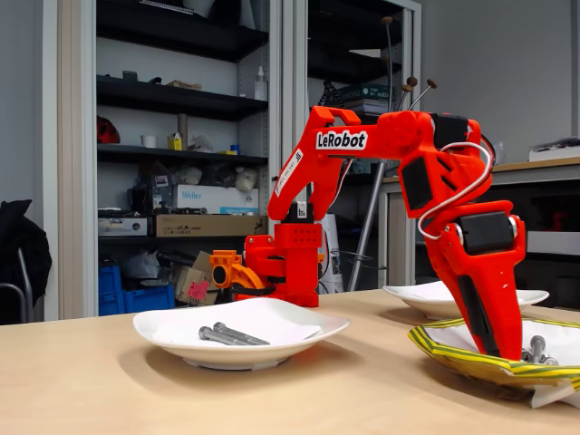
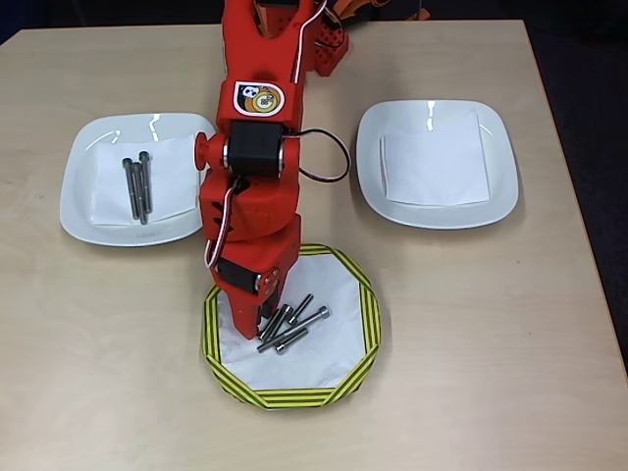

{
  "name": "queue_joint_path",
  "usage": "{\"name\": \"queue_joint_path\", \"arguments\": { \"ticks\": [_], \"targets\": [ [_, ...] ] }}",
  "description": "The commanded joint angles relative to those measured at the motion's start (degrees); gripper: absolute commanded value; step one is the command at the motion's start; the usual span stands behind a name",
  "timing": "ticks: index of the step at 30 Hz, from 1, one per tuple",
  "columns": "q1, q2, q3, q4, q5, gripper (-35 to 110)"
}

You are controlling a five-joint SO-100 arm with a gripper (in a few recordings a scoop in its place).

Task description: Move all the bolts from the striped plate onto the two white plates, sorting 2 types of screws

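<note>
The striped plate point(image 2: 368, 314) lies nearest the front in the overhead view, with several grey bolts point(image 2: 294, 326) on its white inside. My red gripper point(image 2: 258, 322) reaches down into it, its tip at the bolts' left ends. In the fixed view the gripper point(image 1: 494, 349) stands steeply in the striped plate point(image 1: 453, 355) beside bolts point(image 1: 536, 349); the fingers look close together, and whether they hold anything is hidden. The left white plate point(image 2: 78, 186) carries long bolts point(image 2: 137, 186), also seen as bolts point(image 1: 231, 335) on the plate point(image 1: 163, 328). The right white plate point(image 2: 500, 147) holds only a white paper sheet.
The arm's red base point(image 1: 285, 263) stands at the table's far edge between the two white plates. Each plate is lined with a white paper sheet point(image 2: 435, 157). Bare wooden tabletop point(image 2: 491, 343) surrounds the plates. Shelves and boxes point(image 1: 181, 199) stand behind the table.
</note>
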Motion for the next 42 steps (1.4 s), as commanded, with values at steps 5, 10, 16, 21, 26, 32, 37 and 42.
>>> {"name": "queue_joint_path", "arguments": {
  "ticks": [5,10,16,21,26,32,37,42],
  "targets": [
    [-2.02,7.56,-1.41,2.81,11.6,8],
    [-1.23,12.04,-3.87,8.09,20.48,9],
    [-1.93,10.9,-13.62,12.92,31.9,9],
    [-3.78,9.32,-9.49,5.8,43.33,13],
    [-5.8,9.4,-0.09,-4.57,56.78,18],
    [-6.86,8.96,7.29,-12.74,70.31,19],
    [-4.83,10.11,9.49,-12.83,74.62,19],
    [-3.34,8.7,5.89,-11.34,78.05,19]
  ]
}}
